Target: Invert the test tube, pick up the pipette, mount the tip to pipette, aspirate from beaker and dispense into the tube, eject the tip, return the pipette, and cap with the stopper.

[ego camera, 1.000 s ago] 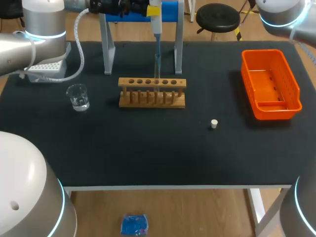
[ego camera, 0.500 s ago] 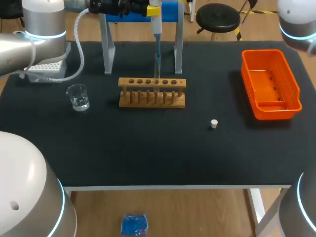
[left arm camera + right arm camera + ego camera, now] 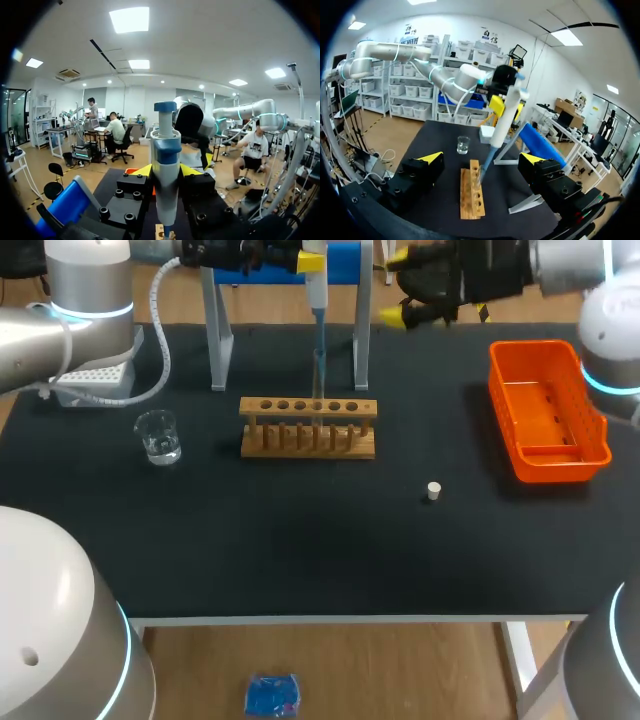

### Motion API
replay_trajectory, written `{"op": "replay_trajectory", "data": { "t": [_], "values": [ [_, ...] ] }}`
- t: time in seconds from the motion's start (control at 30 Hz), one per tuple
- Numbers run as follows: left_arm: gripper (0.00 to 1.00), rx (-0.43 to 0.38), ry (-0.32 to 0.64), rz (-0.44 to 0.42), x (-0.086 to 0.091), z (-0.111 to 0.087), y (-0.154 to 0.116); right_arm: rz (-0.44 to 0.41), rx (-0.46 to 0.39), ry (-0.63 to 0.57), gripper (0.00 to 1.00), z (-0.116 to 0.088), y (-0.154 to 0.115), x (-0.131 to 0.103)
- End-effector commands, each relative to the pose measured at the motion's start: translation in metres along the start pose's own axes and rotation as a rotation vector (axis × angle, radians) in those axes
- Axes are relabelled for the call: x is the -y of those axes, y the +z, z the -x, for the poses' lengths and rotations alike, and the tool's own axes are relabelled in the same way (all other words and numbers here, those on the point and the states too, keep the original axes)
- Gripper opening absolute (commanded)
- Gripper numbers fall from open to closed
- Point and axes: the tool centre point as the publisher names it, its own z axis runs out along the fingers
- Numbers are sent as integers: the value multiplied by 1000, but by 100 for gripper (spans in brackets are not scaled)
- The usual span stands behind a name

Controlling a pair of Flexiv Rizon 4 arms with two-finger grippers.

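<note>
1. While the beaker (image 3: 158, 436) stood well left of the rack (image 3: 308, 427) with liquid in it, the white tip box was near it. A low sweep that way could have tipped it.
2. Left fingers (image 3: 312, 260) were clamped on the pipette (image 3: 319, 315), whose tip appeared to reach down into the test tube (image 3: 318, 390) standing in the rack. Any sideways pull before lifting clear would likely have levered the tube or dragged the rack.
3. The stopper (image 3: 433, 491) lay alone on the desk (image 3: 300, 540), well apart from the rack. It looked small and could easily roll under a poor pinch.
4. Right fingers (image 3: 397, 287) hung spread wide and empty by the far edge. That put them between the pipette and the orange bin (image 3: 596, 420), so carrying the tip across risked the arms clashing.
</note>
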Motion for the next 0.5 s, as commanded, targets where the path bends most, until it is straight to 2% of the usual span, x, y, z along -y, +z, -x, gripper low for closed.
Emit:
{"op": "replay_trajectory", "data": {
  "t": [0.03,0.23,0.5],
  "values": [
    [0,3,-1,1,1,-1,0,4,22,13,100,-1,19,35],
    [0,3,-1,1,1,-1,0,17,27,35,100,1,41,65],
    [0,3,-1,1,1,-1,0,70,-11,62,100,-3,60,86]
  ]
}}
